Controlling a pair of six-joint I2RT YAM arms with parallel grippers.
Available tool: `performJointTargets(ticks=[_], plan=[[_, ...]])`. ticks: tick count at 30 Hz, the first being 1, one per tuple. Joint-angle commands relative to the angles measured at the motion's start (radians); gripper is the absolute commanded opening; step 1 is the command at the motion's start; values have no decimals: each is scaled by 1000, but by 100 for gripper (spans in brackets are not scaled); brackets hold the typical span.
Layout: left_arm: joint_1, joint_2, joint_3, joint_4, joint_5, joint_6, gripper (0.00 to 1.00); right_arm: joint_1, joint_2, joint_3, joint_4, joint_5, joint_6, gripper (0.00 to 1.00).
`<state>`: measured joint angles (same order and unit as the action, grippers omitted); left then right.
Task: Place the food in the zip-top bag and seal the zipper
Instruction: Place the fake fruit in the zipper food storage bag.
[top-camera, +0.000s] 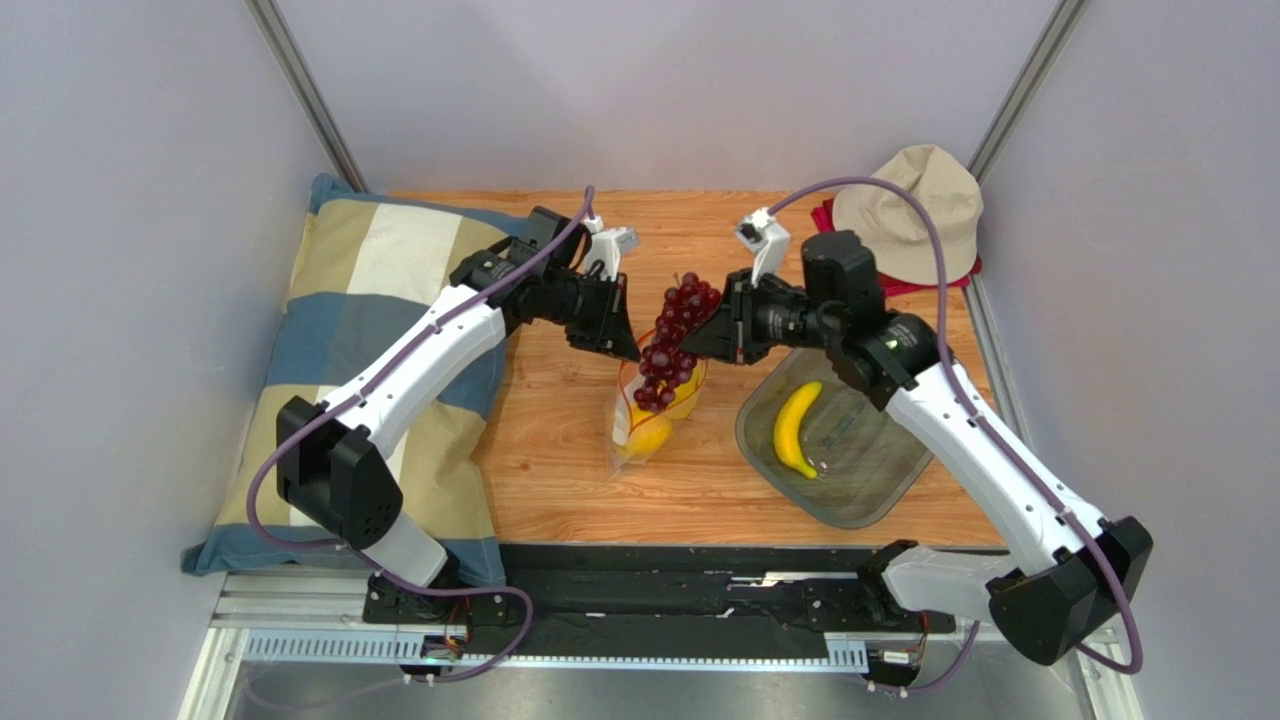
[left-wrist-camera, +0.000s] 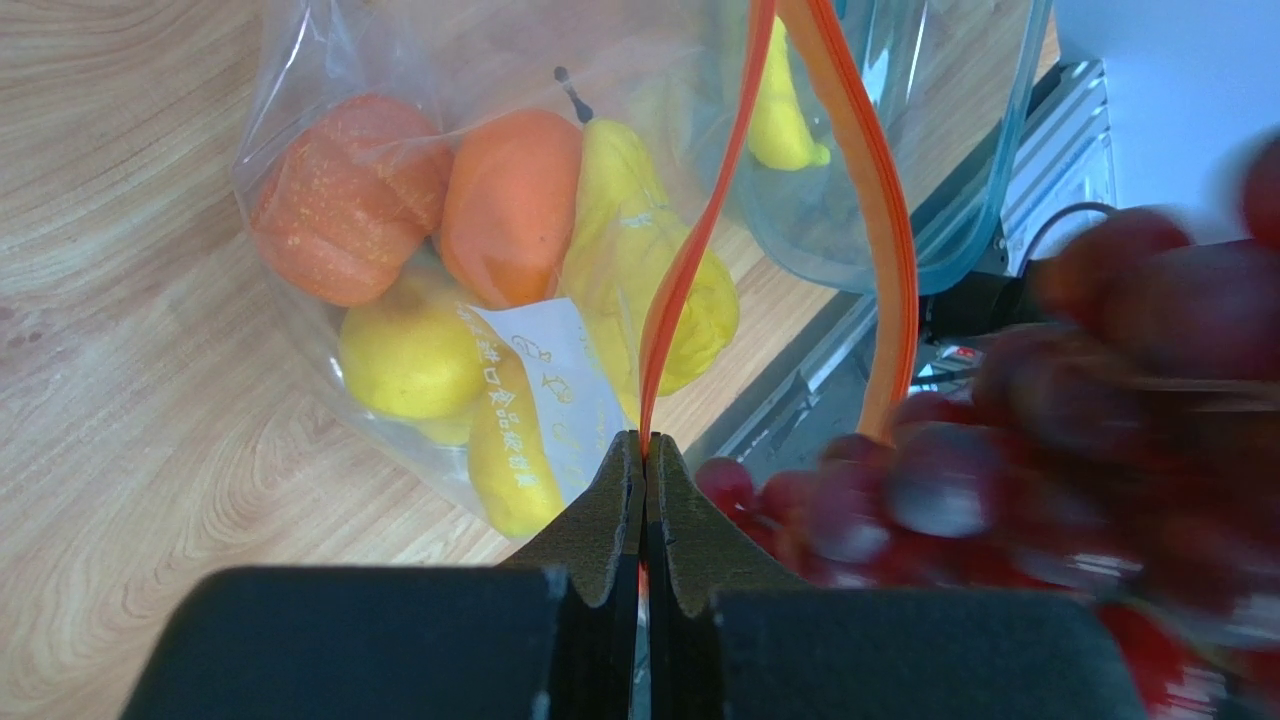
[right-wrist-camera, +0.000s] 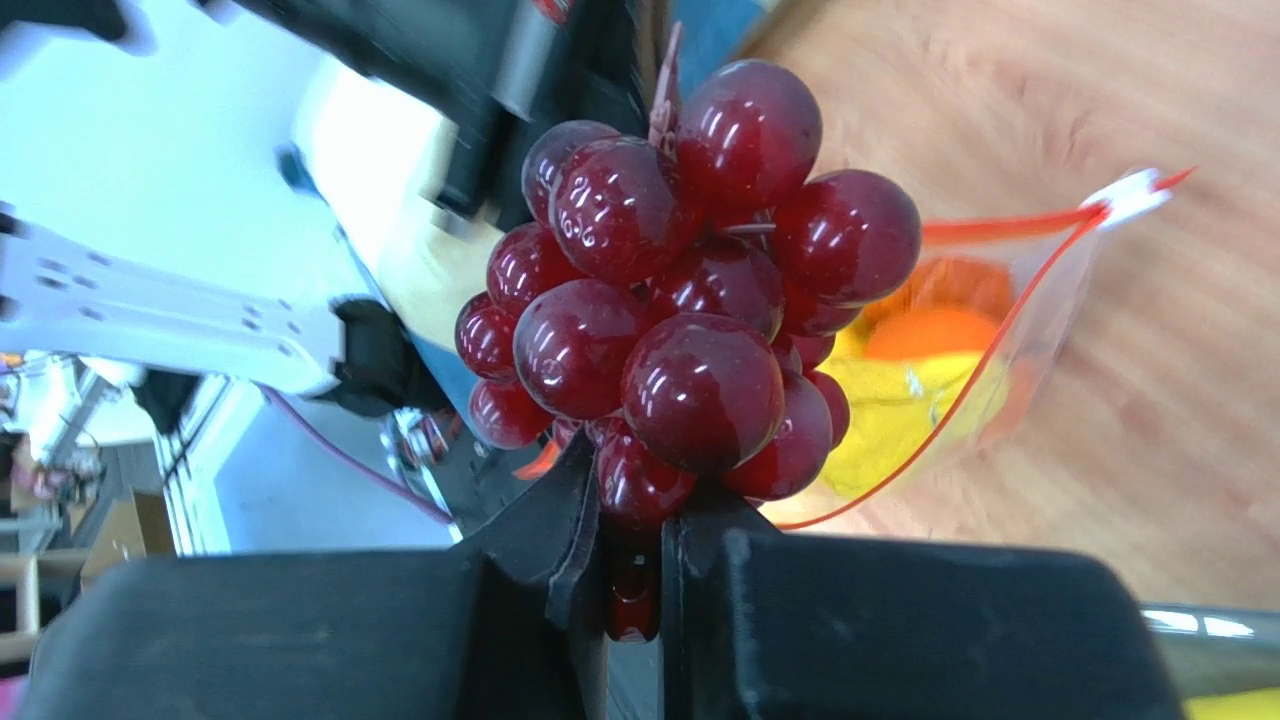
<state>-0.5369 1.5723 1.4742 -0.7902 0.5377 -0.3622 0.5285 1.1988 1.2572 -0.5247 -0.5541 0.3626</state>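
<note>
left gripper (left-wrist-camera: 643, 450) pinched tight on the zipper (left-wrist-camera: 684, 270) of the zip-top bag (left-wrist-camera: 346, 68), right gripper (right-wrist-camera: 631, 525) clamped on the grape bunch (right-wrist-camera: 676, 300) right at its open mouth

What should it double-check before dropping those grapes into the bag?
1. Left gripper clamped on the zipper strip: ok.
2. Zip-top bag mouth open: ok, its two orange-red edges stand apart.
3. Right gripper gripping the grape bunch: ok, shut on its middle.
4. Grapes lined up over the mouth: cannot tell; the top view puts them roughly above it.
5. Room left inside: cannot tell; toy fruits fill the bottom.
6. All food bagged: not ok, the banana lies in the grey tray.
</note>
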Motion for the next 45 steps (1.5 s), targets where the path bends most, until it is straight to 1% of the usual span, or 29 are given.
performJointTargets(ticks=[1,6,11,13,18,21,23,24,25,27,32,35,36,39,40,43,45], plan=[[3,-49,17,34,16,-15,0,51,34,-27,135,62,-50,0],[3,-52,8,39,22,-32,0,64,102,-24,117,28,37,0],[3,-60,-18,48,24,-58,0,61,185,-9,23,-55,82,0],[3,-67,-23,57,15,-63,0,62,196,-12,5,-75,91,0],[3,-83,-38,80,1,-89,0,62,244,-30,-34,-182,98,0],[3,-84,-45,82,1,-89,0,62,262,5,-57,-207,65,0],[3,-87,-45,78,-1,-87,0,61,265,74,-93,-199,17,32],[3,-90,-46,80,-8,-87,0,59,263,96,-145,-190,0,58],[3,-92,-46,80,-13,-87,0,59,252,120,-176,-163,-20,65],[3,-95,-49,80,-16,-86,0,57,236,158,-246,-144,-68,69],[5,-90,-51,83,-16,-84,0,25,153,180,-351,-112,-113,71],[5,-84,-51,85,-15,-84,0,-1,101,169,-400,-78,-132,68],[5,-84,-49,85,-15,-83,0,-4,88,165,-418,-66,-137,66],[9,-83,-54,86,-12,-83,0,-5,56,116,-426,5,-160,64],[11,-83,-57,85,-10,-83,0,-5,51,85,-428,63,-156,64],[21,-78,-60,86,-1,-87,0,-7,68,35,-428,97,-149,65],[29,-75,-63,86,7,-89,0,-10,73,-25,-410,91,-125,65]])
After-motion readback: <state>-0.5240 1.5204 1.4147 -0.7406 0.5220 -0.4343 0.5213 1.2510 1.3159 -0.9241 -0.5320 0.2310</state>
